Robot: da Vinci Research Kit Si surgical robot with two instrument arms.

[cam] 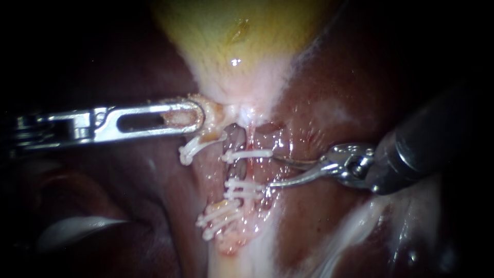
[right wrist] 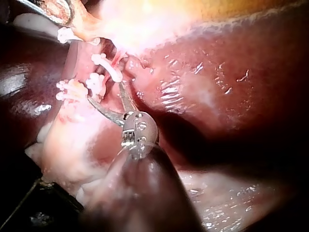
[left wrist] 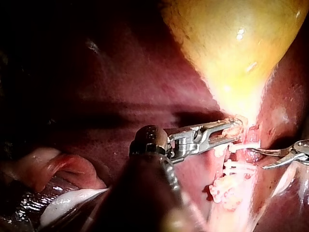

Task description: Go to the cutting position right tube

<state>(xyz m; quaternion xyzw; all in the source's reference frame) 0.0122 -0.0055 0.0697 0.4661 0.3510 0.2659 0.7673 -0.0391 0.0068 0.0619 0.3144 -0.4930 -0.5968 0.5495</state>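
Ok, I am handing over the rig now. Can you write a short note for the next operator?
Left instrument: shut on tissue at the neck of the gallbladder.
Right instrument: blades open, holding nothing. Tips sit beside the right tube, between its upper clip and two lower clips.
Done: approach is nearly finished.
Left: probably ease the blades around the tube. It is not cut yet.

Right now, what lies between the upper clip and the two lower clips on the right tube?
A bare stretch of the right tube, shown in the endoscope view; the right instrument stands open beside it.
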